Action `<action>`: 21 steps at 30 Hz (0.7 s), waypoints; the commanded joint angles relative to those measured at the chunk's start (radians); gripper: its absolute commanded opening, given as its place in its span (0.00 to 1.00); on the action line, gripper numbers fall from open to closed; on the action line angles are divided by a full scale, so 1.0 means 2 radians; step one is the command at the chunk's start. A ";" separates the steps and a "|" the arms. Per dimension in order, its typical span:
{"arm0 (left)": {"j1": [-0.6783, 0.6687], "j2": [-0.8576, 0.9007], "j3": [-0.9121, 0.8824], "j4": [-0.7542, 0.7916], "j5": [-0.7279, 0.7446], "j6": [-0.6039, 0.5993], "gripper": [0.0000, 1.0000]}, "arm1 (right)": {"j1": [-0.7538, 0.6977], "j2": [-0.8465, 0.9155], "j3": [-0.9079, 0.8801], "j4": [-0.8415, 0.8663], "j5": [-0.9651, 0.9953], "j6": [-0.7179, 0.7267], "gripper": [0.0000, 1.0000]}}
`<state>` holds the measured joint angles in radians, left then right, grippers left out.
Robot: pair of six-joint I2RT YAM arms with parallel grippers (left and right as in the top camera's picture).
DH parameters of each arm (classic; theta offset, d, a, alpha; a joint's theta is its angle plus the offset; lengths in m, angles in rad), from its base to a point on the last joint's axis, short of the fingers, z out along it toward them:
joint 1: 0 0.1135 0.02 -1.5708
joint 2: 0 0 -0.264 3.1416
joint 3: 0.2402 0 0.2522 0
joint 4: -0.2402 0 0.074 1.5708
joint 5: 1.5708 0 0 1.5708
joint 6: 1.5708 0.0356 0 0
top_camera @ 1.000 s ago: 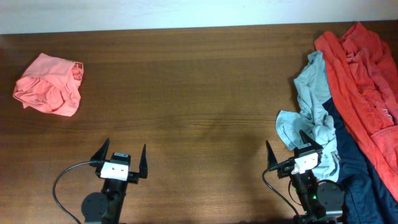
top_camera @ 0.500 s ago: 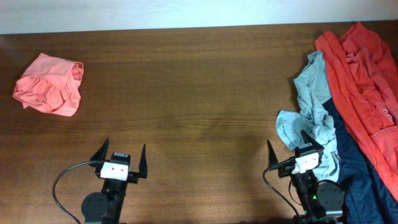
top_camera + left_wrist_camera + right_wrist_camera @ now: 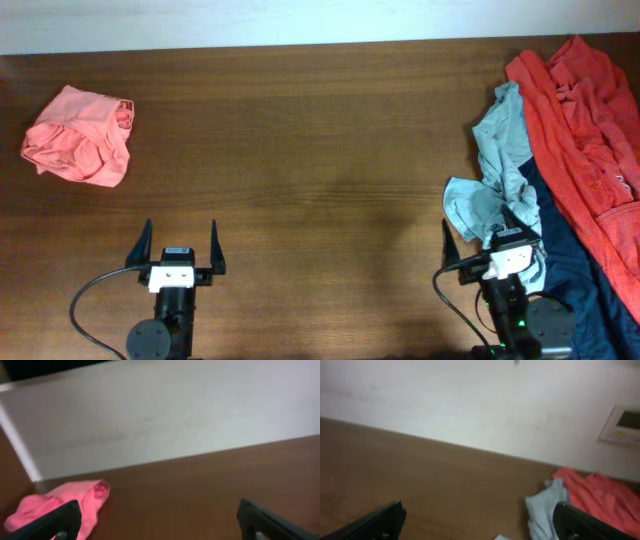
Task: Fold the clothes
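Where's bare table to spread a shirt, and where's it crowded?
Bare: the wide middle of the table, between the pink garment far left and the pale blue shirt. Crowded: the right edge, where that shirt, a navy garment and an orange-red garment overlap.

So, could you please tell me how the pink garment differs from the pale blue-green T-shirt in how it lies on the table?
The pink garment is bunched into a compact bundle; the blue-green T-shirt sprawls in a long, crumpled strip. The pink garment lies alone at the far left; the T-shirt lies at the right, overlapping a navy garment beside an orange-red one. Both are crumpled cloth on the wooden table.
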<state>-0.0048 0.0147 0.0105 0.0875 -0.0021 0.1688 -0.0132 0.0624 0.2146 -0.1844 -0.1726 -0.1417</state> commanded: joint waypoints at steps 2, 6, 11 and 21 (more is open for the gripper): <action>0.003 -0.004 0.000 0.008 -0.072 0.019 0.99 | -0.004 0.081 0.126 -0.048 0.027 0.000 0.99; 0.003 0.014 0.018 -0.002 -0.020 0.019 0.99 | -0.004 0.180 0.253 -0.111 0.048 -0.002 0.99; 0.003 0.111 0.095 -0.011 0.006 0.009 0.99 | -0.004 0.307 0.418 -0.205 0.073 -0.002 0.99; 0.003 0.492 0.501 -0.195 0.126 0.009 0.99 | -0.071 0.490 0.622 -0.377 0.094 0.000 0.99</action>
<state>-0.0032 0.8303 0.8055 -0.2001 0.1600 0.1902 -0.0944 0.9916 1.4067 -0.9058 0.0048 -0.1421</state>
